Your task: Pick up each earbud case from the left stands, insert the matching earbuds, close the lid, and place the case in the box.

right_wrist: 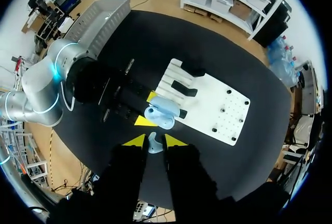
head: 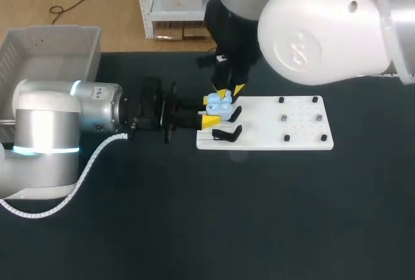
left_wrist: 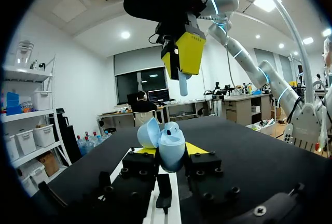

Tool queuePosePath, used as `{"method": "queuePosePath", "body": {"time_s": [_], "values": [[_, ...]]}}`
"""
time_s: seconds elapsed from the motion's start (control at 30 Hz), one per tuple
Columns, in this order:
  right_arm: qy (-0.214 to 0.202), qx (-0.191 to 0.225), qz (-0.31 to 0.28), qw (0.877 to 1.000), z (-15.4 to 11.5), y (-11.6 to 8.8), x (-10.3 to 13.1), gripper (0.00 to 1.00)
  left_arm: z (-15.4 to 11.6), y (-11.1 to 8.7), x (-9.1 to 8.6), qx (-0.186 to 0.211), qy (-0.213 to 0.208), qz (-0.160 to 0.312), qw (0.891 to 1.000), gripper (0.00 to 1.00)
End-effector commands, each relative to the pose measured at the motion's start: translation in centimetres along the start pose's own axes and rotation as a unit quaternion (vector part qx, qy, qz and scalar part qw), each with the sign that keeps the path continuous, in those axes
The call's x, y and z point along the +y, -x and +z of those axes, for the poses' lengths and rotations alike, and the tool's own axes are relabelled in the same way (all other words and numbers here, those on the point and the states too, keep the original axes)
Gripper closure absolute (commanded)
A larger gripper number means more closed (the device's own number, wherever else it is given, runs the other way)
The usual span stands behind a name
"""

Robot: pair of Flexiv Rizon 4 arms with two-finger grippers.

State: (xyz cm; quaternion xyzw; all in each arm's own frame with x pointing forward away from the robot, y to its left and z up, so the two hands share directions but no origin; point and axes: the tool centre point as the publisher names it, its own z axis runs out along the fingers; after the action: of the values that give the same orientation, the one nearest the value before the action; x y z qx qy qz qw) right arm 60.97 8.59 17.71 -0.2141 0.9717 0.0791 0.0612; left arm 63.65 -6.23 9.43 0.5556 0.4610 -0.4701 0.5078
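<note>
A light blue earbud case [head: 219, 104] with its lid open is held just above the left end of the white board [head: 272, 131], with my left gripper [head: 213, 111] shut on it from both sides. In the left wrist view the case [left_wrist: 168, 143] sits between the yellow fingertips [left_wrist: 198, 148], its lid tipped back. Right above it hangs my right gripper [head: 229, 91], shut on a small light blue earbud [right_wrist: 153, 143] whose stem points down at the case [right_wrist: 163, 112]. From the left wrist, that earbud [left_wrist: 183, 85] shows a short way above the open case.
Three black stands [head: 227, 134] sit on the board's left end, beside the case. Several small pegs [head: 285, 118] dot its right half. A grey box [head: 52, 46] stands at the table's far left corner, behind my left arm.
</note>
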Motion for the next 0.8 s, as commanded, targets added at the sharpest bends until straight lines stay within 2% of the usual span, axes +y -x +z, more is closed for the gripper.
{"method": "queuePosePath", "body": {"time_s": [0.03,0.3,0.8], "values": [[-0.002,-0.001,-0.012,1.0,0.0,0.2,0.1,1.0,-0.1,0.0,0.0,0.0,0.0,0.0,1.0,1.0],[-0.012,0.006,-0.052,0.999,1.1,0.5,0.8,1.0,-0.1,0.0,0.0,0.0,0.0,0.0,1.0,1.0],[-0.025,0.002,-0.081,0.996,2.6,0.5,1.0,1.0,-0.1,0.0,0.0,0.0,0.0,0.0,1.0,1.0]]}}
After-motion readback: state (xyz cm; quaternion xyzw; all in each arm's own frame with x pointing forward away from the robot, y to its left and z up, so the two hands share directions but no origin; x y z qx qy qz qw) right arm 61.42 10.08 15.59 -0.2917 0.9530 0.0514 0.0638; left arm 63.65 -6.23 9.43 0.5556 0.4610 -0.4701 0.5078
